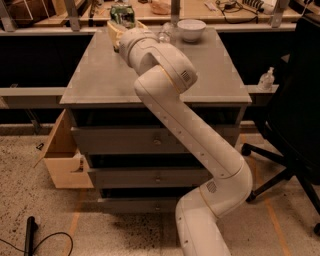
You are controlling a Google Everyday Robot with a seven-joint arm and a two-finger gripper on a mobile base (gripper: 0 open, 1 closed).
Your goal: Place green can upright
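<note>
— Looking at where that green can [122, 14] is, up at the far left part of the table [100, 75], I'd be nervous.

— Because of the edge?

— Yes. The gripper [118, 32] is pressed up close beneath it from where we stand. Whether it has hold of the can or has let go, I can't tell. Set loose on a tilt, I reckon it topples and rolls off the back.

— And the bowl [191, 29]?

— Well apart. The wrist clipping the can on the way out is the likelier trouble.

Dim warm overhead light catches the hand [120, 26] at the far table [100, 75] edge.
</note>
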